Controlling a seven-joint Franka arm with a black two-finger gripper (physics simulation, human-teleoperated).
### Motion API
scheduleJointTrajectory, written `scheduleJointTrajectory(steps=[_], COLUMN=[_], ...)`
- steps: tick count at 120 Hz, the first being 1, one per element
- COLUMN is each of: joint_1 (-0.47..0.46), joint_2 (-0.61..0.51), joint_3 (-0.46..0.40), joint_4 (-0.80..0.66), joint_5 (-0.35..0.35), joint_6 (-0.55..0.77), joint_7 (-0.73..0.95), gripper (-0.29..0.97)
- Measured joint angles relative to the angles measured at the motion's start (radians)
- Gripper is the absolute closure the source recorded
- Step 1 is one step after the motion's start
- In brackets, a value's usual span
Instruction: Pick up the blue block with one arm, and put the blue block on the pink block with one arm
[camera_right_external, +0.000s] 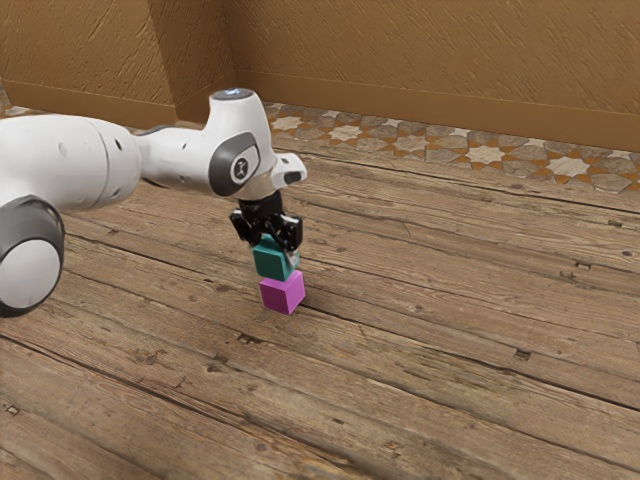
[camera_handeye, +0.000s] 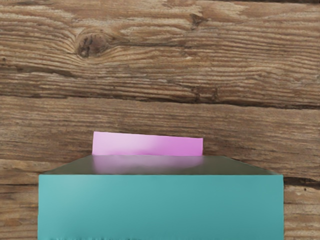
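The blue block (camera_right_external: 275, 262), teal in colour, is held just above the pink block (camera_right_external: 282, 293) on the wooden table, slightly offset toward the exterior view's left. My black gripper (camera_right_external: 267, 240) comes down from above and is shut on the blue block's upper part, one finger on each side. In the wrist view the blue block (camera_handeye: 160, 205) looms large just under my hand, and a strip of the pink block (camera_handeye: 148, 144) shows past its far edge.
The plank table (camera_right_external: 450, 330) stretches wide around the blocks. A tiled floor strip (camera_right_external: 480, 152) and a wooden wall lie beyond the table's back edge. My white arm (camera_right_external: 120, 165) reaches in from the exterior view's left.
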Motion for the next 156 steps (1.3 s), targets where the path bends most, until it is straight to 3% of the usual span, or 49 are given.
scheduleJointTrajectory(steps=[156], joint_1=[0.023], joint_2=[0.037], joint_3=[-0.005], joint_4=[0.048], joint_5=[-0.016], joint_6=[-0.025], joint_7=[0.121], gripper=[0.35])
